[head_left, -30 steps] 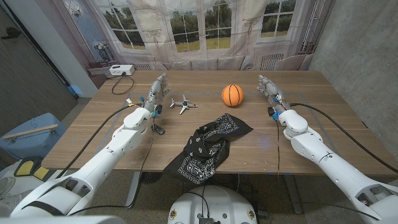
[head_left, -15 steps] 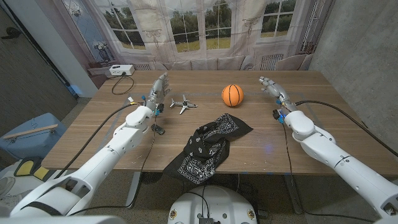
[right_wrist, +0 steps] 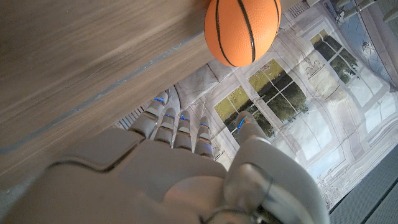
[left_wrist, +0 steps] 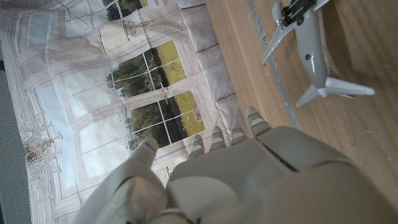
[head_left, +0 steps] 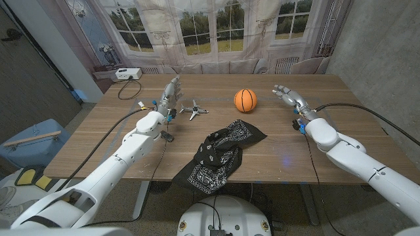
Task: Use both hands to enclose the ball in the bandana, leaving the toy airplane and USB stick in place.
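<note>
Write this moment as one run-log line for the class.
left robot hand: open, beside toy airplane | right robot hand: open | basketball: uncovered | bandana: crumpled at table edge

A staged lab: printed window backdrop (head_left: pixel 216 26) behind a wooden table (head_left: pixel 275 147).

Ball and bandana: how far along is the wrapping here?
Nothing done yet. The ball sits bare on the table, apart from the crumpled bandana. Both hands, left hand and right hand, hold nothing. Toy airplane is untouched. All wrapping remains.
</note>
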